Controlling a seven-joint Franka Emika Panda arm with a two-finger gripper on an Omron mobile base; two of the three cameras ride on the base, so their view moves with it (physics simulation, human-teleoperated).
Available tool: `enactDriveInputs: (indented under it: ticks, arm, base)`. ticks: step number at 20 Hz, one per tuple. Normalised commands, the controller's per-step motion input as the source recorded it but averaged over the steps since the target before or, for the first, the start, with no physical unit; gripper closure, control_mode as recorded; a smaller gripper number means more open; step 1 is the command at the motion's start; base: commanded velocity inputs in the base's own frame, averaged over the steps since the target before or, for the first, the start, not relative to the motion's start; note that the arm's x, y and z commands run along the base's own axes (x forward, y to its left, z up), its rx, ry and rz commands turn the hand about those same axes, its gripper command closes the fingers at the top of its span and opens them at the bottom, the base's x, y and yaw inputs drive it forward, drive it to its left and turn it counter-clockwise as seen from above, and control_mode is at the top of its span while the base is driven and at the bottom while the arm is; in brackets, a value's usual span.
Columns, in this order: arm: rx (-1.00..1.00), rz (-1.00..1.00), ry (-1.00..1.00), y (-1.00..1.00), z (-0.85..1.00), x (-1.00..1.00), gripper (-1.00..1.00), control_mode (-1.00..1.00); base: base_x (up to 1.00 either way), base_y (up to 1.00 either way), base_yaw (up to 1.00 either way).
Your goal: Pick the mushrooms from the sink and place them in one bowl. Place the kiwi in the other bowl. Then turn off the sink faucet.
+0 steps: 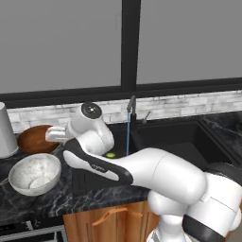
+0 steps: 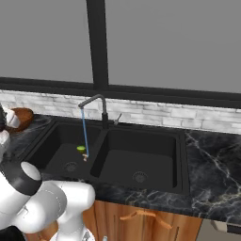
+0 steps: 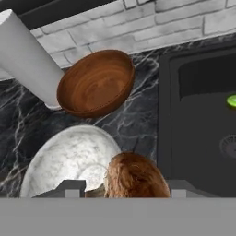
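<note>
Tan-brown mushroom (image 3: pixel 133 177) sits clamped between the fingers of the gripper (image 3: pixel 126 186), above the near rim of the white speckled bowl (image 3: pixel 64 159) | wooden bowl (image 3: pixel 97 83) just beyond, beside a white paper towel roll | kiwi (image 3: pixel 232 101) lies in the sink (image 3: pixel 193 138), left basin, well apart | faucet (image 2: pixel 96 106) runs water

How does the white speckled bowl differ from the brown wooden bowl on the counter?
The white speckled bowl is pale grey stone-look, while the wooden bowl is reddish-brown with visible grain. The white bowl looks slightly wider than the wooden bowl. The white bowl sits nearer the counter's front edge; the wooden bowl sits behind it, close to the brick backsplash. In the hand view, the gripper holds a mushroom beside the white bowl, not the wooden bowl. Both are round, upright and empty.
</note>
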Motion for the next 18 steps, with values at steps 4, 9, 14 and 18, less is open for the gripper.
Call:
enactDriveInputs:
  ticks: [4, 9, 14, 18]
  arm:
    - [0.0, 0.19, 0.04, 0.69, 0.01, -0.26, 1.0, -1.0]
    - [-0.01, 0.13, 0.04, 0.55, -0.02, -0.26, 1.0, -1.0]
    - [-0.07, 0.02, 0.01, 0.08, -0.23, -0.01, 1.0, -1.0]
    - [-0.13, 0.0, 0.09, 0.13, -0.29, 0.0, 1.0, -1.0]
  base:
    - [0.0, 0.0, 0.0]
    - [0.0, 0.0, 0.0]
    - [0.0, 0.0, 0.0]
    - [0.0, 0.0, 0.0]
